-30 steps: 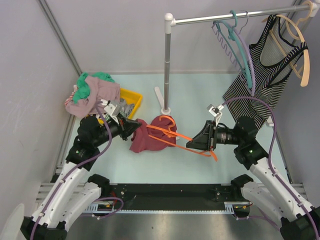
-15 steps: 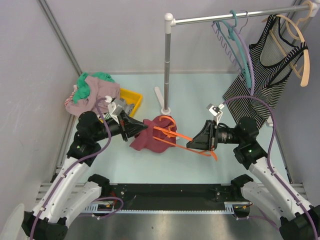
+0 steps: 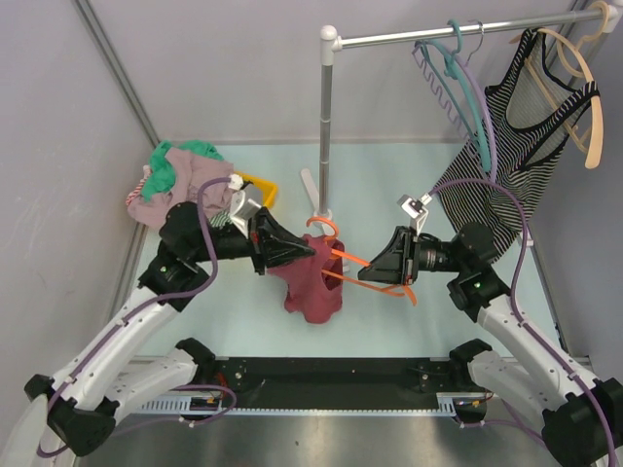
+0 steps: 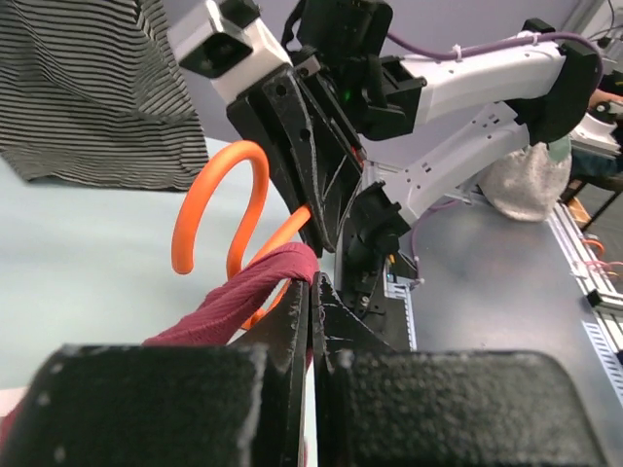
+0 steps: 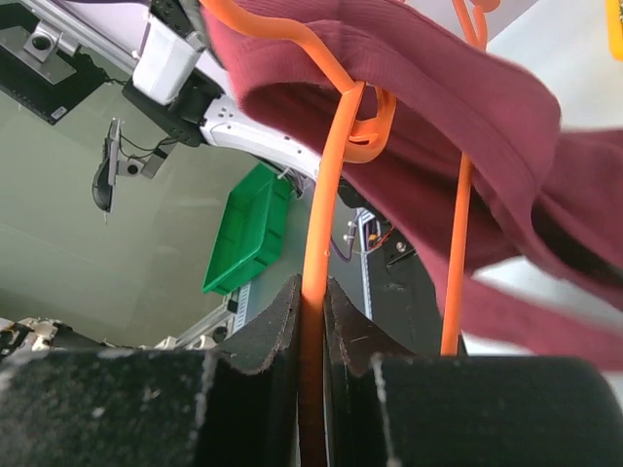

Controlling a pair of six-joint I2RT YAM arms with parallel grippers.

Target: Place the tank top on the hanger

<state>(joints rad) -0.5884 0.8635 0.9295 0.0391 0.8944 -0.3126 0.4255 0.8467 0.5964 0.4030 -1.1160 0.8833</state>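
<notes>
The maroon tank top [image 3: 316, 282] hangs in mid-air between my arms, draped over the thin orange hanger [image 3: 348, 259]. My left gripper [image 3: 310, 252] is shut on a strap of the tank top [image 4: 243, 292], next to the hanger's hook [image 4: 219, 209]. My right gripper [image 3: 364, 274] is shut on the hanger's orange bar [image 5: 313, 263]. In the right wrist view the maroon fabric [image 5: 428, 117] lies over the hanger's shoulder and notch.
A clothes rail on a post [image 3: 326, 126] stands behind the garment. Teal and lilac hangers [image 3: 467, 88] and a striped top [image 3: 506, 146] on a wooden hanger hang at the right. A pile of clothes [image 3: 180, 180] lies on a yellow bin [image 3: 258, 185] at the left.
My left gripper has risen; the tank top and hanger have lifted off the table and hang lower and more central. My left gripper has moved right, pulling the strap along the hanger.
</notes>
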